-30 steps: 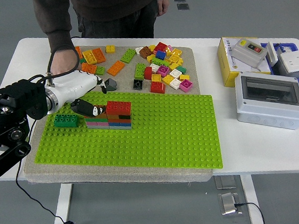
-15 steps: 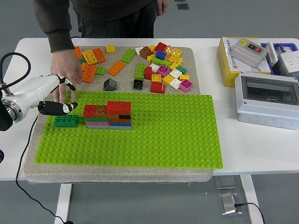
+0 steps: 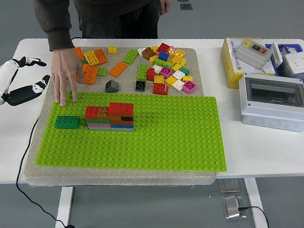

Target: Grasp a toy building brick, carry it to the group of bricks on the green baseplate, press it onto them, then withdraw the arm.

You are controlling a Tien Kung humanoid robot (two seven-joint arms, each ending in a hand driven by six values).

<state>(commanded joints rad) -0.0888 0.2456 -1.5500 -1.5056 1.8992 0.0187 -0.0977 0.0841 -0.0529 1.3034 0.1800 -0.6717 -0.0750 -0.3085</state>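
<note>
Green baseplate (image 3: pixel 160 136) bearing stacked bricks (image 3: pixel 111 116), lone green brick (image 3: pixel 67 122), left robot hand (image 3: pixel 21 86) — fingers loose, empty

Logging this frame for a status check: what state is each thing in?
Left hand: open, empty, off the mat's left edge.
Brick stack: assembled on the baseplate.
Green brick: on baseplate, apart from stack.
Person's hand: flat on mat.
Enclosure: lid shut.

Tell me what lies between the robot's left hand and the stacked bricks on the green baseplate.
Head view: a person's hand pressing the mat and a lone dark green brick lie between left hand and stacked bricks.
</note>
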